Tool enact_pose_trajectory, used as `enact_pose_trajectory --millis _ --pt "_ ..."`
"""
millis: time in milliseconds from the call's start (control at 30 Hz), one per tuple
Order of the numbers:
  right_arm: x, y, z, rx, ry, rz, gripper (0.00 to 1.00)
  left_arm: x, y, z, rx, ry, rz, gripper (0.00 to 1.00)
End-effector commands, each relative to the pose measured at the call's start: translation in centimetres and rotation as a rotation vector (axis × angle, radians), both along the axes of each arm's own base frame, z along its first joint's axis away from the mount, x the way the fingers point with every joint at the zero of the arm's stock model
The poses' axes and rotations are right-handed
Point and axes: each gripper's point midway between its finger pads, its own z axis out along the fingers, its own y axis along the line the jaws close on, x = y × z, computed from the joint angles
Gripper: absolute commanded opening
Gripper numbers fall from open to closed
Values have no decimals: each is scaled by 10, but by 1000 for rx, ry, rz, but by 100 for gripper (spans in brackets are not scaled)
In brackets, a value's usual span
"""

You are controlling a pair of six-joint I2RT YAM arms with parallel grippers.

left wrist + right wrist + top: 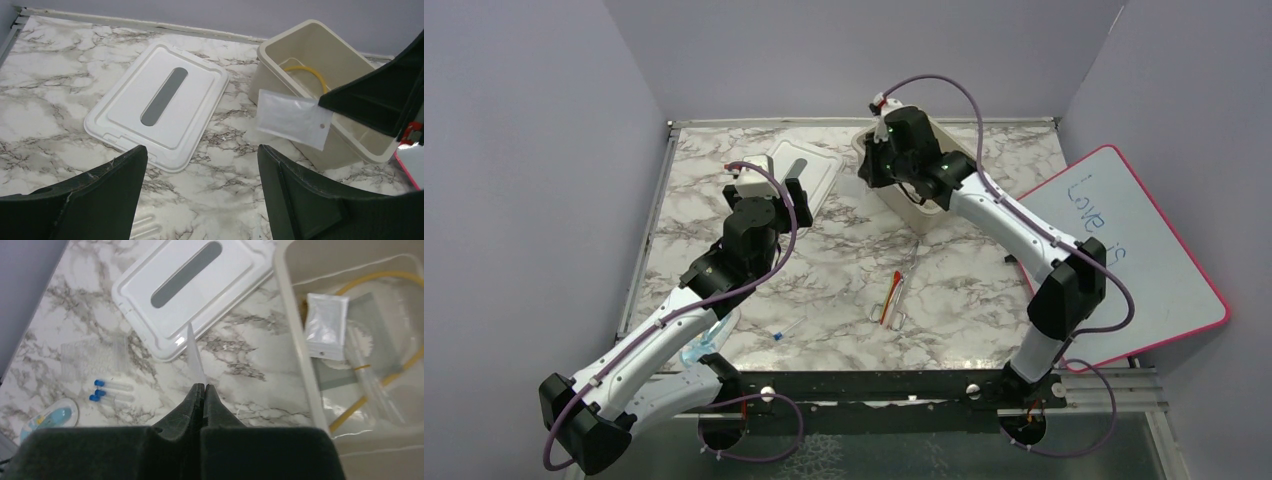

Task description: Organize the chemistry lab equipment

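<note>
My right gripper [201,386] is shut on a clear plastic packet [292,117], which hangs at the near rim of the beige bin [372,152]. From the right wrist the packet [196,356] shows edge-on. Inside the bin [295,335] lie another packet [326,325] and yellow tubing [400,365]. My left gripper [201,150] stands open over bare table beside the white lid [157,95], nothing between its fingers. A red-tipped dropper [890,300] lies mid-table. Blue-capped tubes [107,390] rest on the table left of the lid.
The pink-edged whiteboard [1124,250] leans over the table's right edge. A clear ridged tray [92,355] and a pale blue item [52,417] lie near the left arm. A small blue-tipped piece [776,335] sits near the front edge. Walls close in left, back and right.
</note>
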Motion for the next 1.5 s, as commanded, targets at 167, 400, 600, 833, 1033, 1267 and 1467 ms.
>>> enact_pose_trajectory --millis 167,400,600,833,1033,1267,1467 --pt "54 -118 71 21 -172 -334 1 0 -1 8 -11 -19 -17 83" --pt "68 -181 55 83 -135 -461 1 2 -4 6 -8 -11 -26 83" --pt "87 -166 12 152 -29 -377 0 3 -6 2 -4 -2 -29 83" --pt "104 -137 -32 213 87 -302 1 3 -5 1 4 0 -26 83" --pt "100 -136 -69 193 162 -306 1 4 -5 0 12 2 -24 83" --pt "79 -158 -69 123 157 -368 38 5 -7 -2 17 8 -35 84" --pt "57 -167 -31 128 96 -370 45 5 -23 -4 10 15 -116 91"
